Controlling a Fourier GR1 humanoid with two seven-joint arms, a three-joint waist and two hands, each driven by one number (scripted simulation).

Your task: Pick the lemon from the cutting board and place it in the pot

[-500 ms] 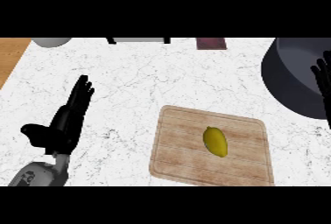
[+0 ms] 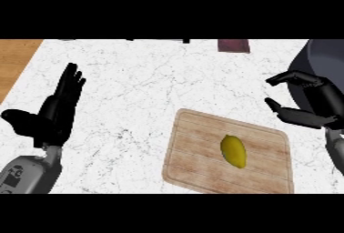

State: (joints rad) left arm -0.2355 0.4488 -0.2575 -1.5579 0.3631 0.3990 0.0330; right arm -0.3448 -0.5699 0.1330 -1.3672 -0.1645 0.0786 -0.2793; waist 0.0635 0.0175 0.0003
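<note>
White marbled counter [image 2: 168, 82] fills most of the frame. Dark pot [image 2: 328, 57] sits at the upper right edge, partly cut off. Wooden cutting board [image 2: 201, 150] lies at lower centre-right, slightly rotated. Left hand [image 2: 57, 111] at the left, fingers straight and pointing up-frame, holding nothing. Right hand [image 2: 312, 104] at the right, in front of the pot, fingers and thumb curved apart, empty, well clear of the board. Lemon [image 2: 233, 151] rests on the board, its long axis nearly up-down in the frame, upper tip leaning slightly left.
</note>
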